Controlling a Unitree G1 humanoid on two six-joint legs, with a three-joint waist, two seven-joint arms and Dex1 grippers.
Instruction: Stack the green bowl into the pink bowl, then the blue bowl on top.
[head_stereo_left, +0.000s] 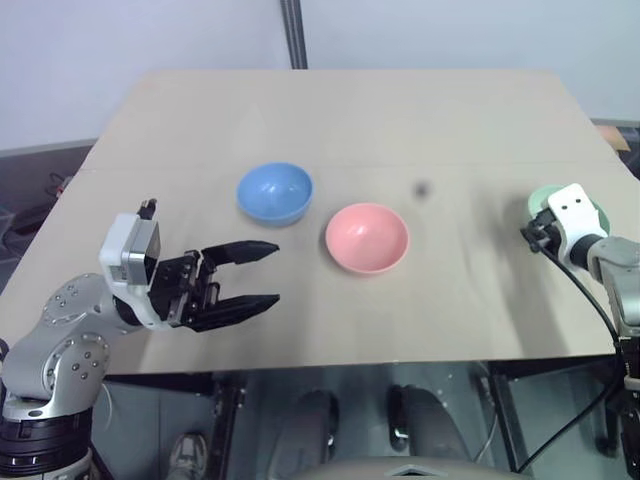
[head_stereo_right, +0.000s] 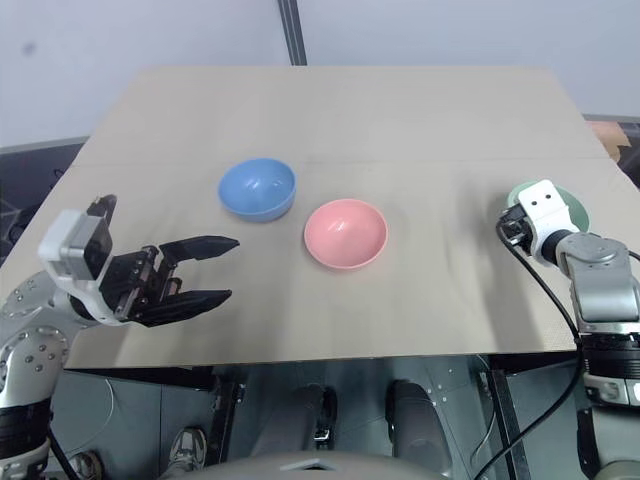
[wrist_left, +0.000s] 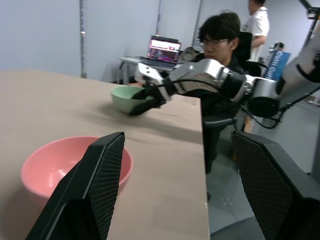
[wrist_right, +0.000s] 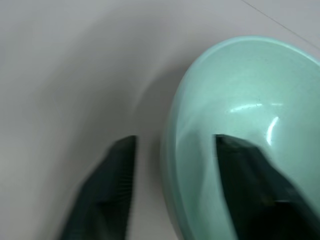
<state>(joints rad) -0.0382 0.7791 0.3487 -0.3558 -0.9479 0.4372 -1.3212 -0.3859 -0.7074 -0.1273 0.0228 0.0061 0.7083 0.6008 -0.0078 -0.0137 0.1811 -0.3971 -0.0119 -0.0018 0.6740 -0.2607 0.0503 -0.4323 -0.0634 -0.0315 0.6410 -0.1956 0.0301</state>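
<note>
The green bowl (wrist_right: 240, 125) sits at the worktop's (head_stereo_left: 330, 110) right edge, its rim between the right pincer's (wrist_right: 175, 150) fingers, which seem not yet clamped. The pink bowl (head_stereo_left: 367, 237) sits mid-worktop, the blue bowl (head_stereo_left: 275, 192) just left. The left pincer (head_stereo_left: 245, 275) gapes wide, empty. A seated person (wrist_left: 220, 55) and laptop (wrist_left: 162, 50) lie beyond; its writing is unreadable.

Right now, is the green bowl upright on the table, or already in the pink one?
Upright on the table: the green bowl sits mouth-up at the far right edge, well apart from the empty pink bowl.
</note>
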